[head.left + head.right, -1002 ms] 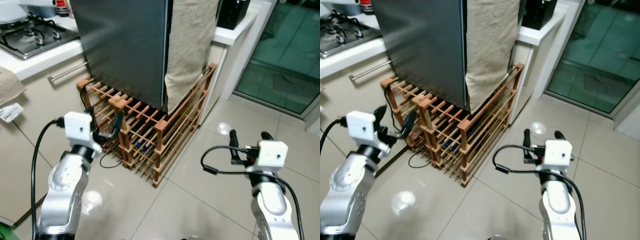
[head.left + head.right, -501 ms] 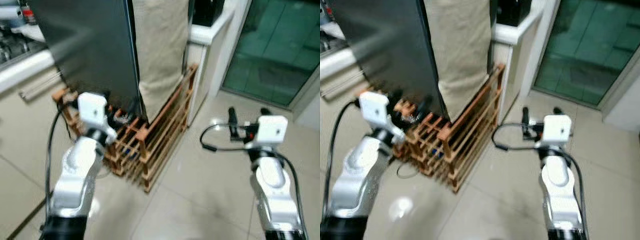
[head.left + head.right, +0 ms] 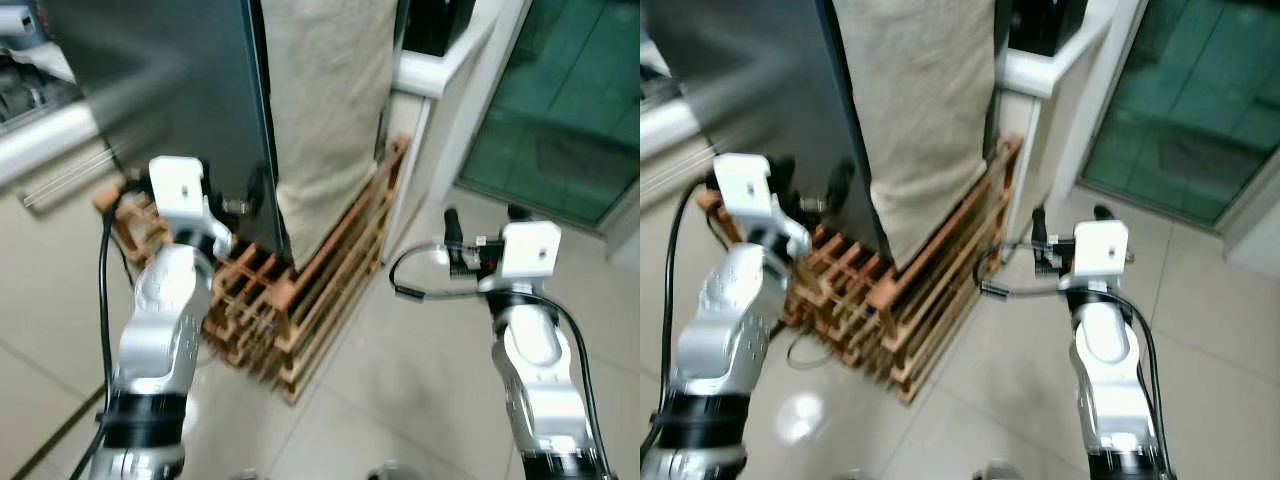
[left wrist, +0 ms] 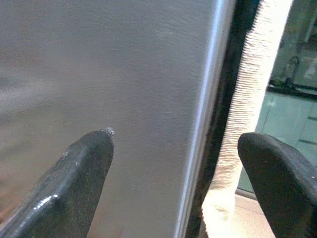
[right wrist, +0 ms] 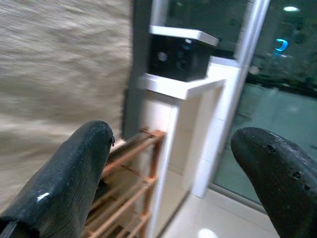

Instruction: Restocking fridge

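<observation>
A dark grey fridge (image 3: 170, 110) is seen standing on a wooden slatted rack (image 3: 300, 300), with a beige cloth (image 3: 325, 110) hanging down its right side. The left arm is raised and bent, and its left pincer (image 3: 240, 200) is moving in front of the fridge door, near the door's right edge. In the left wrist view the fingers (image 4: 79, 183) are spread apart and released, with the grey door face and its bright edge between them and nothing gripped. The right arm is raised over the tiled floor (image 3: 400, 400), well apart from the fridge on its right. The right pincer (image 3: 1065, 235) is pointed past the rack, its fingers (image 5: 64, 178) parted and empty. Through the right wrist view a white table (image 5: 185, 87) carrying a black appliance (image 5: 178, 57) is shown beyond the cloth, beside a glass door (image 5: 277, 109).
</observation>
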Controlling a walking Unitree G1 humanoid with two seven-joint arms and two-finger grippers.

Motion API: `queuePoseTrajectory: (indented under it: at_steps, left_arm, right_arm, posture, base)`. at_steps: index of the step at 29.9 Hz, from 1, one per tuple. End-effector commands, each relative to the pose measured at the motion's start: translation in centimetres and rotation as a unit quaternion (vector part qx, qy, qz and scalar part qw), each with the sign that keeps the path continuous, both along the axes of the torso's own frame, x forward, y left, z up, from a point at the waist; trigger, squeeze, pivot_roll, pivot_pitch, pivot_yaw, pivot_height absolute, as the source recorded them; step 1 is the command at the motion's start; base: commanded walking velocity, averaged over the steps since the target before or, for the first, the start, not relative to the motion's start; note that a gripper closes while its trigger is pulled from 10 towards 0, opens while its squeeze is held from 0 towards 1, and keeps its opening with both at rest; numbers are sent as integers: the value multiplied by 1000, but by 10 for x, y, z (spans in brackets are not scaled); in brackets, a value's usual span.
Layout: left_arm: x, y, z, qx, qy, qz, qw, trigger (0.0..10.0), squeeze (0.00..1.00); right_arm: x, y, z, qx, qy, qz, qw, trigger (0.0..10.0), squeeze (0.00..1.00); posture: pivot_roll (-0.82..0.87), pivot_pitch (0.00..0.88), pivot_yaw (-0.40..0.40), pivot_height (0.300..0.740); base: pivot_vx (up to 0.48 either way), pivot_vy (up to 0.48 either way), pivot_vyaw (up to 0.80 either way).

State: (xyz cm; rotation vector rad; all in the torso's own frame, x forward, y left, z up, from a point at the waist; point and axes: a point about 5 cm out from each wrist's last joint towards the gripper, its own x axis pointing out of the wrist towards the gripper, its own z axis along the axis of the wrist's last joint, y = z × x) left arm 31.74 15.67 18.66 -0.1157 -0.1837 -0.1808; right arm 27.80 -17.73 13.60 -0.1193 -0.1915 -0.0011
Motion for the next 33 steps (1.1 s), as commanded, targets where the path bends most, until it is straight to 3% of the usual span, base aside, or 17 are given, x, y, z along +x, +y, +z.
queuePoseTrajectory:
  at_steps: [1, 4, 14, 15, 26, 33]
  left_arm:
    - [9, -8, 0, 1, 19, -19, 1000, 10000, 0]
    - [21, -22, 4, -7, 30, -40, 999, 10000, 0]
    - [43, -43, 9, -14, 51, -79, 996, 10000, 0]
    - [50, -48, 8, -18, 58, -82, 995, 10000, 0]
    - [67, -53, 10, -16, 62, -55, 996, 10000, 0]
    - [68, -49, 11, -23, 57, -40, 997, 10000, 0]
  right_arm:
    - [1, 5, 0, 4, 2, 7, 1000, 10000, 55]
    - [0, 6, -1, 6, 4, 6, 1000, 10000, 55]
    - [1, 1, 0, 2, 2, 3, 1000, 10000, 59]
    - [3, 0, 2, 2, -1, -1, 1000, 10000, 59]
    - [0, -1, 1, 0, 1, -3, 1000, 10000, 55]
    - [-3, -1, -1, -2, 6, -3, 1000, 10000, 55]
  posture:
    - [-86, 0, 25, 740]
    - [-98, 3, 40, 740]
    - [-147, 0, 49, 740]
    - [-148, 0, 48, 740]
    - [-164, 0, 47, 740]
    - [-165, 11, 44, 740]
  base:
    - [0, 0, 0]
    - [0, 0, 0]
    - [0, 0, 0]
    - [0, 0, 0]
    - [0, 0, 0]
    - [0, 0, 0]
